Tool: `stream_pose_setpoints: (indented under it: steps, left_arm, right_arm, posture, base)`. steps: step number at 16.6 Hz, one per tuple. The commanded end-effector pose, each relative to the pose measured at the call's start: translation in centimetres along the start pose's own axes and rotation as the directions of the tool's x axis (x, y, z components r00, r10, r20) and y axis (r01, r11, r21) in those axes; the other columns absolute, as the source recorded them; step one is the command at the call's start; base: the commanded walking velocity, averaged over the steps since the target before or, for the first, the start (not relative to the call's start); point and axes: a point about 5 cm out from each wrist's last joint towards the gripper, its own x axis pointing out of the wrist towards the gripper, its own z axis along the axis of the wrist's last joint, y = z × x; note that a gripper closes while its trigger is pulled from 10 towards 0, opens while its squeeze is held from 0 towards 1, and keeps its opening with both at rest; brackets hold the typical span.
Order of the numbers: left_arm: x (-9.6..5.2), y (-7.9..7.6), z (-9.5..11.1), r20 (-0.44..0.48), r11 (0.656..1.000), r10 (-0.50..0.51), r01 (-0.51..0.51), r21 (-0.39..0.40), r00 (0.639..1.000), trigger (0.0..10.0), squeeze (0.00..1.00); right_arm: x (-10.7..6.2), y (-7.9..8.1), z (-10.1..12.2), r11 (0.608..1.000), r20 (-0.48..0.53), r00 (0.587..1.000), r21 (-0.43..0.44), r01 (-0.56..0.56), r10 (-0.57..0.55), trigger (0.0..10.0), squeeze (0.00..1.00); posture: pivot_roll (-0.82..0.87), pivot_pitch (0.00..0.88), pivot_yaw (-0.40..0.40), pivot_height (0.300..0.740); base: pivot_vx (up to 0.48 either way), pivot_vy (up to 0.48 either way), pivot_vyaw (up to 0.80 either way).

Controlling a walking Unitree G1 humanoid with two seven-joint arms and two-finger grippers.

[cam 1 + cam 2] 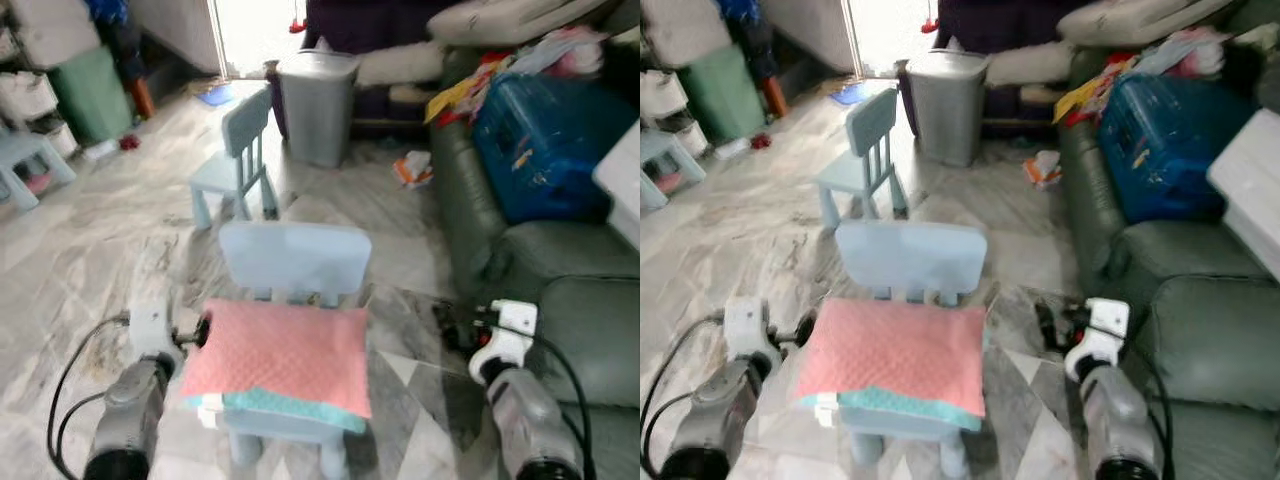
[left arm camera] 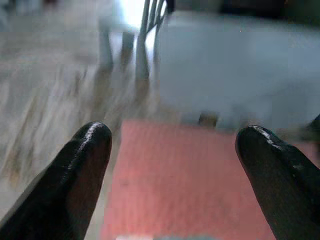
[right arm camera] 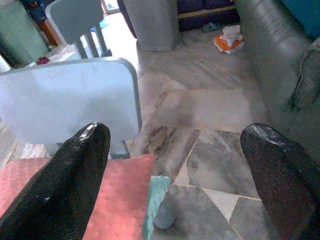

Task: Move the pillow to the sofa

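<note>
A pink pillow (image 1: pixel 275 355) with a teal edge lies flat on the seat of a small light-blue child's chair (image 1: pixel 295 258) just in front of me. My left gripper (image 1: pixel 195 333) is at the pillow's left edge. In the left wrist view it (image 2: pixel 175 145) stands open, with the pink pillow (image 2: pixel 190 185) showing beyond the fingers. My right gripper (image 1: pixel 455 325) hovers right of the chair, apart from the pillow. It (image 3: pixel 177 140) is open too, holding nothing. The dark green sofa (image 1: pixel 560 260) runs along the right side.
A blue case and clothes are piled on the sofa's far part. A second light-blue chair (image 1: pixel 235 160) and a grey bin (image 1: pixel 318 105) stand farther back on the marble floor. Storage boxes line the far left.
</note>
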Motion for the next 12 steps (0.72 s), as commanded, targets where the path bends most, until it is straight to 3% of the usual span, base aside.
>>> stream_pose_setpoints:
  steps: [1, 3, 4, 5, 8, 12]
  left_arm:
    - [-0.2, -1.1, 2.1, 0.084, 0.998, -0.050, 0.046, 0.047, 0.995, 10.0, 0.00]
    - [-1.2, -2.1, 3.5, 0.170, 0.997, -0.067, 0.063, 0.032, 0.983, 10.0, 0.00]
    - [-2.3, -3.0, 4.2, 0.218, 0.993, -0.107, 0.095, 0.066, 0.970, 10.0, 0.00]
    - [-3.1, -3.6, 4.3, 0.216, 0.990, -0.129, 0.112, 0.087, 0.968, 10.0, 0.00]
    - [-3.5, -3.4, 3.7, 0.165, 0.996, -0.095, 0.093, 0.016, 0.982, 10.0, 0.00]
    - [-3.3, -3.1, 4.1, 0.148, 0.996, -0.081, 0.084, -0.014, 0.986, 10.0, 0.00]
  right_arm:
    - [-0.2, -0.1, 1.6, 1.000, 0.046, 0.999, 0.005, 0.014, -0.014, 10.0, 0.00]
    - [-1.0, 0.7, 2.1, 1.000, 0.060, 0.998, -0.006, -0.008, 0.009, 10.0, 0.00]
    - [-1.8, 1.6, 2.6, 0.999, 0.079, 0.997, -0.023, -0.023, 0.025, 10.0, 0.00]
    - [-2.6, 2.2, 3.0, 0.996, 0.099, 0.995, -0.081, -0.022, 0.030, 10.0, 0.00]
    - [-3.2, 2.4, 2.9, 0.997, 0.072, 0.997, -0.074, -0.015, 0.020, 10.0, 0.00]
    - [-3.0, 2.8, 4.2, 0.996, 0.083, 0.995, -0.069, -0.051, 0.057, 10.0, 0.00]
  posture:
    - [-0.10, 0.000, 0.024, 0.740]
    - [-0.10, 0.000, 0.024, 0.740]
    - [-0.11, 0.000, 0.025, 0.740]
    - [-0.11, 0.000, 0.024, 0.740]
    - [-0.12, 0.000, 0.016, 0.740]
    - [-0.12, 0.000, 0.012, 0.740]
  base:
    - [0.000, 0.000, 0.00]
    - [0.000, 0.000, 0.00]
    - [0.000, 0.000, 0.00]
    - [0.000, 0.000, 0.00]
    - [0.000, 0.000, 0.00]
    - [0.000, 0.435, 0.00]
